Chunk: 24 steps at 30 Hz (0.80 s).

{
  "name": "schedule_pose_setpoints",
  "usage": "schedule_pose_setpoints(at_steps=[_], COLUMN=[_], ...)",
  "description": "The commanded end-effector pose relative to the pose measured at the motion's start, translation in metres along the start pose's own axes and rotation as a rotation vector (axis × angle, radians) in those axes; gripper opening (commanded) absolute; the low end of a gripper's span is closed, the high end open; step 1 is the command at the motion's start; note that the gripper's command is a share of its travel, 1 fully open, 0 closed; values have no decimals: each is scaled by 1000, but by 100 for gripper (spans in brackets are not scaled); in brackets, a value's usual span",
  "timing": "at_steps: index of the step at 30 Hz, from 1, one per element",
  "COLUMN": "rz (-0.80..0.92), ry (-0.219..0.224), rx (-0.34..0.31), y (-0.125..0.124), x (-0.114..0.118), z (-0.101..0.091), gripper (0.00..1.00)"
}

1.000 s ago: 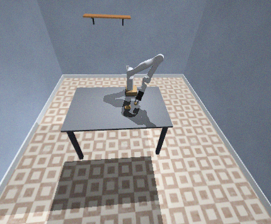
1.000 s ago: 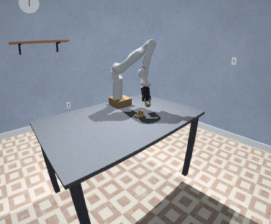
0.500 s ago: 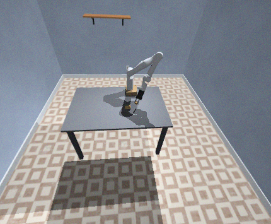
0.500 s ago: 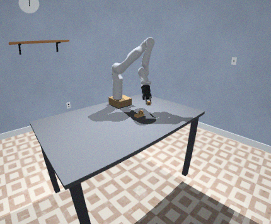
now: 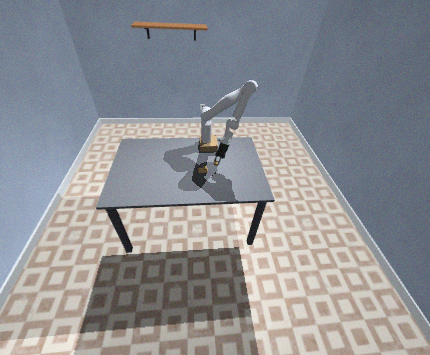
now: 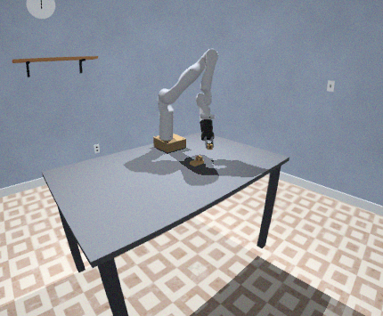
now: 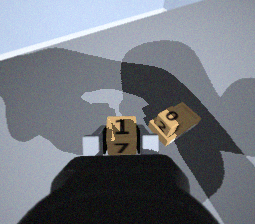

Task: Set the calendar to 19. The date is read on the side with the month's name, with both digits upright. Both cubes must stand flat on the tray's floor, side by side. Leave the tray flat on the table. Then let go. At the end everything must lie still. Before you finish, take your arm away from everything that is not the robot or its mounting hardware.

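We have one wooden cube (image 7: 122,135) clamped between the gripper (image 7: 121,144)'s two pale fingers, and it hangs in the air above the grey table (image 6: 127,191). In the wrist view this held cube shows a 1 on its upper face and a 7 on the face turned toward the camera. In the exterior view the cube (image 6: 209,145) sits at the tip of the downward-pointing gripper (image 6: 209,145), well clear of the table top. The tray (image 7: 174,122) lies on the table below, at about 2 o'clock from the held cube in the wrist view, and appears tilted in that picture. In it stands the second cube (image 7: 166,121), showing a 0 on top and a 2 on the side facing us; the slot beside it we cannot make out clearly. From the exterior view the tray (image 6: 198,161) rests in the arm's shadow, at roughly 7 o'clock from the gripper and near the arm's tan base block (image 6: 170,143). In the top view the tray (image 5: 202,169) is only a small tan patch, too small for us to read its contents.
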<state>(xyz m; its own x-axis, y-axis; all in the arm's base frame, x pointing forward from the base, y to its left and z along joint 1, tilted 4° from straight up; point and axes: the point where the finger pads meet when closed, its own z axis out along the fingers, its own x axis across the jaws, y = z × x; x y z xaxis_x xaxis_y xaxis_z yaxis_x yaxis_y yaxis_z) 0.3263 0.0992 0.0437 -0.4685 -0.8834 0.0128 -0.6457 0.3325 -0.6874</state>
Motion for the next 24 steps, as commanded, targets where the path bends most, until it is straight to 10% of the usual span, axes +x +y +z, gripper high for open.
schedule_pose_setpoints(at_steps=[1, 24], rz=[37, 35], ry=[-1, -18], rx=[-33, -170], y=[-5, -8], x=[0, -1], z=[-1, -3], gripper=[57, 57])
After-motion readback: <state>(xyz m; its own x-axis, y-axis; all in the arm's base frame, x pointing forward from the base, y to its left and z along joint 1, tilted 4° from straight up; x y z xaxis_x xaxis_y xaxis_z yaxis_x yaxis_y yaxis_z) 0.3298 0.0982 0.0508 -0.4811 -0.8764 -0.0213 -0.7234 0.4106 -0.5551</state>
